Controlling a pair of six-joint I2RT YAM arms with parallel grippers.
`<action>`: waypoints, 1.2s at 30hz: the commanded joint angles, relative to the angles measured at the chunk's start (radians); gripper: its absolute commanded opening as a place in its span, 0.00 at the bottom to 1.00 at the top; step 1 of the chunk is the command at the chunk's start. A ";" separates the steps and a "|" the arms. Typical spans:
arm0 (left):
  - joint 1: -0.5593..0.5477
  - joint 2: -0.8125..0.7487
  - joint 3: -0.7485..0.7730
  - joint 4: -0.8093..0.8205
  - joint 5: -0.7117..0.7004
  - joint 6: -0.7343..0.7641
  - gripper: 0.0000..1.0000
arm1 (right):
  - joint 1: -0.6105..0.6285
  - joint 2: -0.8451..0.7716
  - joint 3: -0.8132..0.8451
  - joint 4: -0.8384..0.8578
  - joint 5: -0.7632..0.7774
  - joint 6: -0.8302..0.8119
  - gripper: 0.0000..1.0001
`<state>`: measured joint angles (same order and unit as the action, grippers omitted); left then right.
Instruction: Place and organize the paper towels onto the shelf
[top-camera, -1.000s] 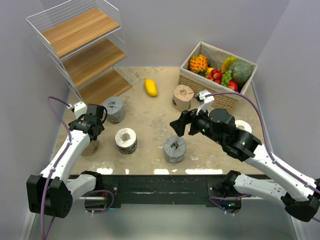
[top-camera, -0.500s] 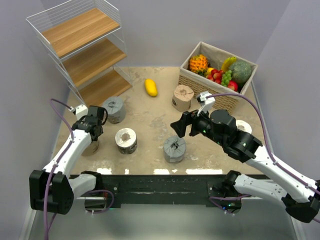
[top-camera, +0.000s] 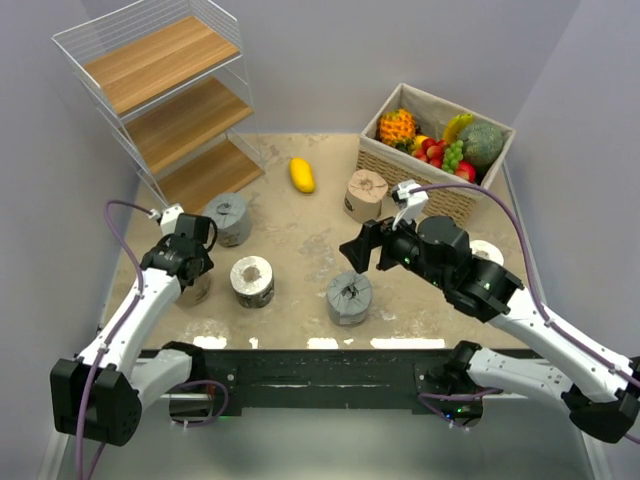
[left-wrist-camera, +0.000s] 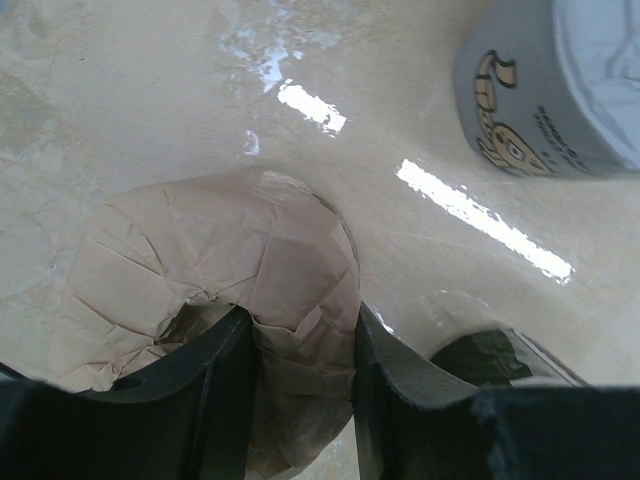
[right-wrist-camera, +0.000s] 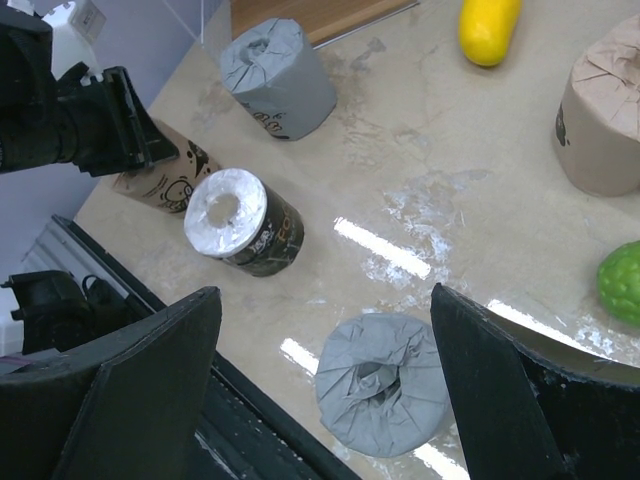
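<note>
My left gripper (top-camera: 186, 272) is shut on a tan printed paper towel roll (top-camera: 193, 289) at the table's left edge. In the left wrist view its fingers (left-wrist-camera: 405, 380) pinch the roll's wall (left-wrist-camera: 290, 300), one finger inside the core hole. My right gripper (top-camera: 356, 252) hangs open above a pale grey roll (top-camera: 349, 297), which stands on the table well below the wide, empty jaws (right-wrist-camera: 383, 385). More rolls stand on the table: pale grey (top-camera: 229, 218), dark with a white top (top-camera: 252, 281), tan (top-camera: 366, 195), cream (top-camera: 487, 252). The white wire shelf (top-camera: 165, 95) stands at the back left.
A yellow mango (top-camera: 301, 175) lies near the shelf's foot. The wicker fruit basket (top-camera: 424, 185) stands at the back right, with a green lime (right-wrist-camera: 622, 280) by it. A grey printed roll (left-wrist-camera: 560, 90) stands close beyond my left fingers. The dark base bar (top-camera: 320, 370) runs along the near edge.
My left gripper has closed on the tan roll's wall and shifted slightly right with it. The right arm has barely moved.
</note>
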<state>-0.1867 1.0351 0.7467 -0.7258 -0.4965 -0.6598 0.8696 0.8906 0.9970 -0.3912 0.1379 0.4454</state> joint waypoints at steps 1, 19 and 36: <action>-0.048 -0.081 0.078 0.009 0.015 0.066 0.28 | 0.002 0.022 0.072 -0.003 0.002 -0.013 0.89; -0.235 -0.044 0.489 -0.164 0.067 0.327 0.20 | 0.002 0.091 0.149 0.000 0.003 0.010 0.88; -0.235 0.219 1.172 -0.041 0.144 0.589 0.22 | 0.003 0.076 0.190 -0.021 0.015 0.026 0.88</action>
<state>-0.4198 1.1934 1.7359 -0.8822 -0.3721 -0.1551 0.8696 0.9882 1.1343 -0.4076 0.1387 0.4603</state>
